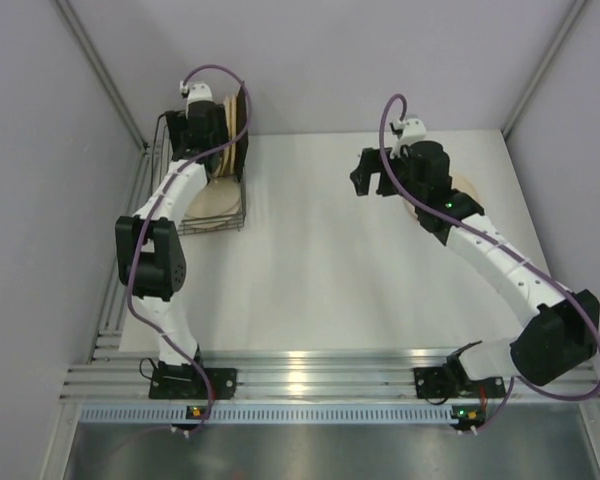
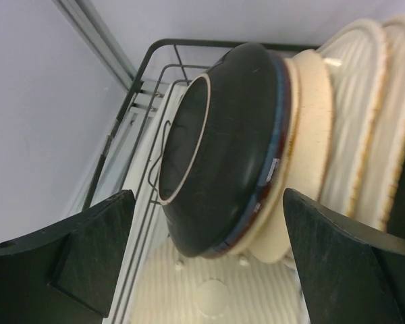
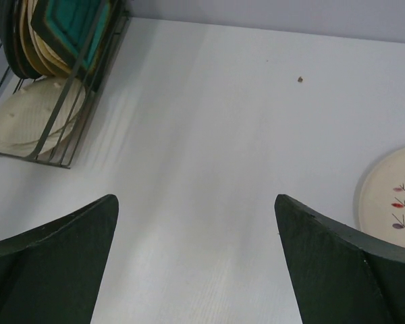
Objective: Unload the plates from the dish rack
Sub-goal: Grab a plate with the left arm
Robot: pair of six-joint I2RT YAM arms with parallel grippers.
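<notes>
The dish rack point(image 1: 238, 222), a dark wire basket, stands at the back left. Upright plates point(image 1: 236, 122) lean in it, and a cream ribbed plate point(image 1: 214, 198) lies flat on its floor. My left gripper point(image 1: 202, 128) hovers over the rack, open. In the left wrist view its fingers point(image 2: 88, 250) flank a dark blue-rimmed plate point(image 2: 223, 148) without touching it; a speckled cream plate point(image 2: 312, 128) and ribbed cream plates point(image 2: 364, 115) stand behind. My right gripper point(image 1: 372, 178) hangs open and empty over the table point(image 3: 209, 135). A cream patterned plate point(image 3: 395, 196) lies on the table at its right.
The right wrist view shows the rack point(image 3: 61, 91) at top left with a square teal plate point(image 3: 71, 23) upright in it. Grey walls close in the back and sides. An aluminium rail point(image 1: 300, 375) runs along the near edge by the arm bases.
</notes>
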